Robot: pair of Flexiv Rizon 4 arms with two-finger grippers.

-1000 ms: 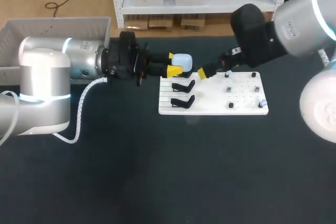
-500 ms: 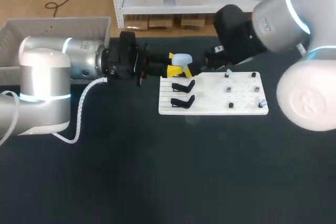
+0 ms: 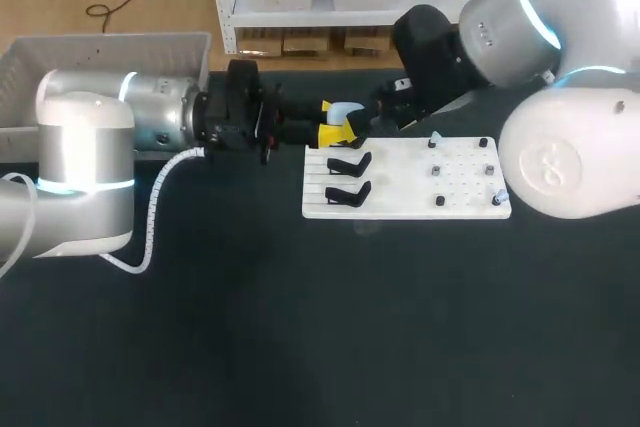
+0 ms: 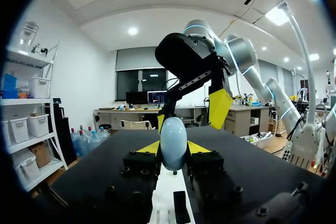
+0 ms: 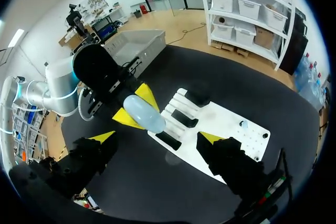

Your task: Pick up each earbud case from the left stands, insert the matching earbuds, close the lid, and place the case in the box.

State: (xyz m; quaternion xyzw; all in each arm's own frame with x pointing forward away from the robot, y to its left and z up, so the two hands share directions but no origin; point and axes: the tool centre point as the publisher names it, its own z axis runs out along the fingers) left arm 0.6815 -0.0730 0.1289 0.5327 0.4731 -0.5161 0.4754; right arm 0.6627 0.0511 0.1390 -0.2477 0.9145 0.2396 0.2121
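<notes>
Left gripper (image 3: 334,125) is clamped on the earbud case (image 3: 346,112). Both yellow tips pinch its flanks from two sides, and the rounded end pokes out ahead of the fingers. The case is held in the air over the far edge of the white board (image 3: 400,209), just past the black stands (image 3: 348,163).

Right gripper (image 5: 156,138) is spread wide and holds nothing. The case sits ahead of it, roughly in line with the gap between its fingers, with no contact that I can see. In the left wrist view one of its yellow tips hangs just behind and beside the case.

Handling, my read:
- **Material:** small hard plastic shell, light and stiff.
- **Slip:** glossy and egg-shaped, so it's slippery and likely to rotate or squirt out of a two-point pinch.
- **Weak parts:** low crush risk at modest force, but the hinge and lid are the fragile bits.
- **Where to hold:** across the broad flanks of the base half, below the lid seam, so the lid stays free to swing.
- **Current grip:** it looks about right, but I can't resolve the seam or hinge side, so unconfirmed. The lid appears shut.

Grey box (image 3: 110,47) is well apart, behind the left arm.
</notes>
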